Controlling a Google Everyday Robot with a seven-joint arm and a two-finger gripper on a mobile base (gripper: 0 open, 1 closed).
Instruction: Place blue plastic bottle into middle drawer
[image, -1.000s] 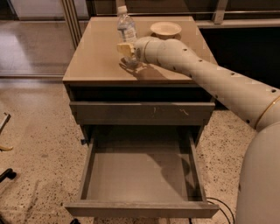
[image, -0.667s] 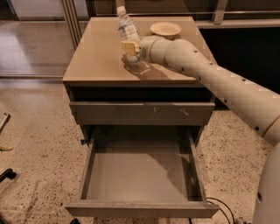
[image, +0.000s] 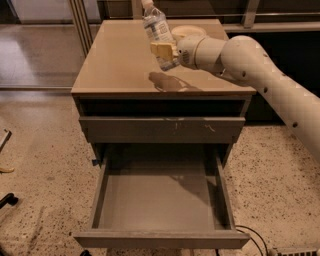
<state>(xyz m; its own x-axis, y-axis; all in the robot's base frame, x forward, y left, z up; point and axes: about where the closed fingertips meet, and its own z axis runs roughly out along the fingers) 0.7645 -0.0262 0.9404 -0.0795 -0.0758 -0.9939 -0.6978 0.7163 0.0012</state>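
Note:
The blue plastic bottle (image: 156, 29) is a clear bottle with a white cap and a white-blue label. It is tilted, cap up and to the left, held in the air above the cabinet top (image: 120, 60). My gripper (image: 163, 51) is shut on the bottle's lower half, reaching in from the right on the white arm (image: 250, 65). The bottle's shadow lies on the top below it. The middle drawer (image: 161, 197) is pulled wide open below, its flat grey floor bare.
A closed grey drawer front (image: 161, 129) with white scratch marks sits above the open drawer. A shallow tan bowl (image: 188, 32) stands at the back of the cabinet top. A cable (image: 250, 235) lies on the speckled floor at the lower right.
My gripper has lifted the bottle off the cabinet top; it now hangs tilted above the surface, with its shadow apart from it.

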